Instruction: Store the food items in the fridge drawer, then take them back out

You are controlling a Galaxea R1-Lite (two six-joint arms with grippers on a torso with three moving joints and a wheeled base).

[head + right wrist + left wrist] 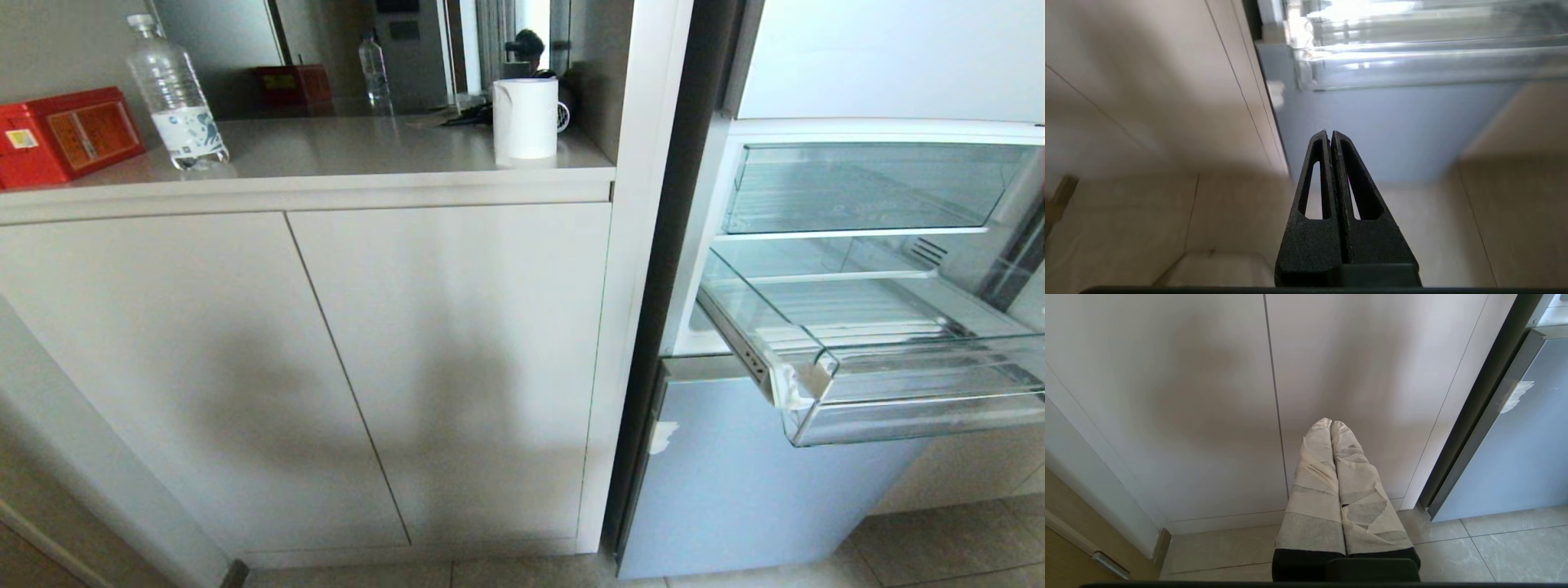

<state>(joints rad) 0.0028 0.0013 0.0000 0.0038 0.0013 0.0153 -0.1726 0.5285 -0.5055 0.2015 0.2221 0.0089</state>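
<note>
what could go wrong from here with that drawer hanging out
1. The fridge drawer is pulled far out of the fridge and tilts down at its front; it could sag further or slip off if bumped.
2. The right tool, shut and empty, is held back in front of that drawer; moving straight forward could strike its front.
3. No food items show in any view, so a reach into the drawer could close on nothing.
</note>
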